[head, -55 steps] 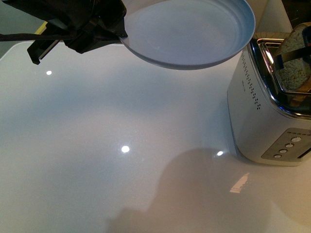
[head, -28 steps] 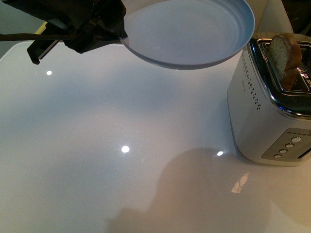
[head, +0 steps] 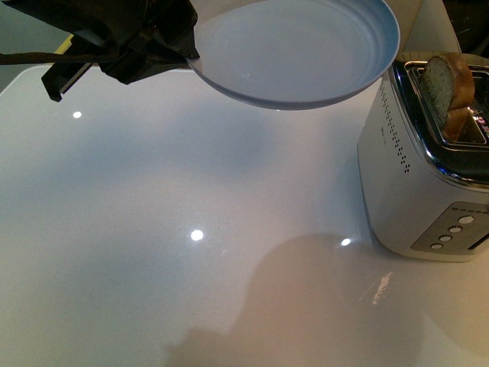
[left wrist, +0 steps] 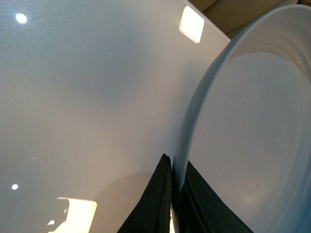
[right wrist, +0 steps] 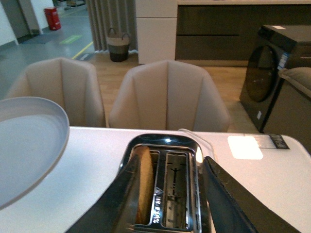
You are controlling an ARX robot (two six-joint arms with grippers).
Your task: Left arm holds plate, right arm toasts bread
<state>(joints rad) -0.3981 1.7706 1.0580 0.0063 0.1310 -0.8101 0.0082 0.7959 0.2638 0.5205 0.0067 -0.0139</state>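
**A:** Front view first. How far along is the job?

**B:** At the upper left of the frame, the black cable-wrapped left gripper [head: 189,55] is clenched on the rim of the round pale blue-grey plate [head: 298,53]. The plate hangs bare above the glossy white table [head: 191,267]. At the right edge, the thick slice of brown wholemeal bread [head: 443,80] stands in the silver two-slot toaster [head: 412,183], with its rounded top poking out.

**A:** So it's loaded but not toasted?

**B:** That's my reading. The bread looks unlowered, so toasting it and moving it to the plate remain. I can't see a lever.

**A:** And the right claw?

**B:** The right wrist view shows the right gripper [right wrist: 170,160] released and holding nothing, its fingers raised back clear of the toaster. The bread is in the slot on the plate's side, well away from both fingers.

**A:** Is there room to move?

**B:** The plate's rim is near the toaster's top corner but apart from it, so that gap is the tight spot. The open room is over the table, toward the lower left.
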